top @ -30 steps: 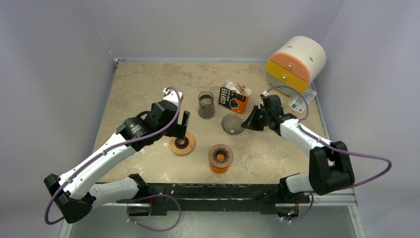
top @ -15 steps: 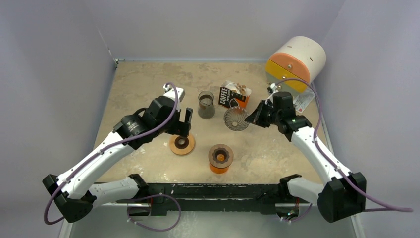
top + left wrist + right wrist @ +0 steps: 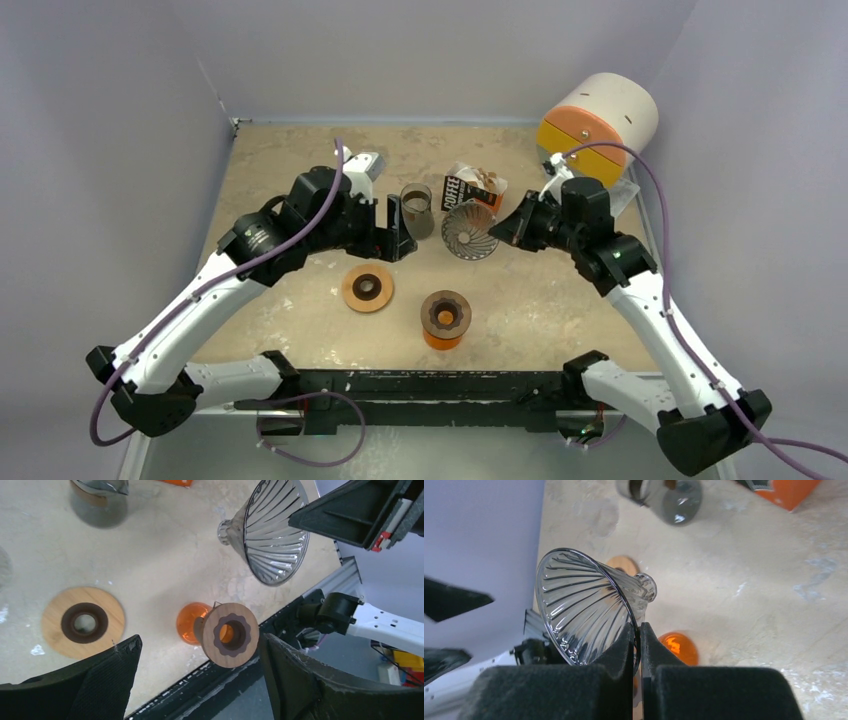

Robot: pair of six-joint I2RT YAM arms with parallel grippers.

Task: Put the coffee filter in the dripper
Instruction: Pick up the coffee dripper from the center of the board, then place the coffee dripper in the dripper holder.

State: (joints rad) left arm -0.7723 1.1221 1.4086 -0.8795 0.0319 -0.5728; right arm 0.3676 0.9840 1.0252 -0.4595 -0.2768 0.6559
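Observation:
My right gripper (image 3: 510,228) is shut on the rim of the clear ribbed glass dripper cone (image 3: 469,231) and holds it tilted in the air; in the right wrist view the cone (image 3: 584,611) sits clamped at the fingertips (image 3: 638,635). It also shows in the left wrist view (image 3: 272,535). My left gripper (image 3: 392,230) is open and empty, raised left of the cone. A wooden ring base (image 3: 367,289) lies flat on the table. An orange carafe with a wooden collar (image 3: 445,319) stands near the front. The orange coffee box (image 3: 470,195) holds the filters.
A glass beaker (image 3: 416,209) stands behind my left gripper. A white and orange drawer unit (image 3: 597,128) sits at the back right with a paper tag (image 3: 610,205) beside it. The table's front edge has a black rail (image 3: 430,385).
My right gripper lifted the dripper off the table and tilted it, rising toward the back. My left gripper rose from the wooden ring and moved up and right toward the beaker.

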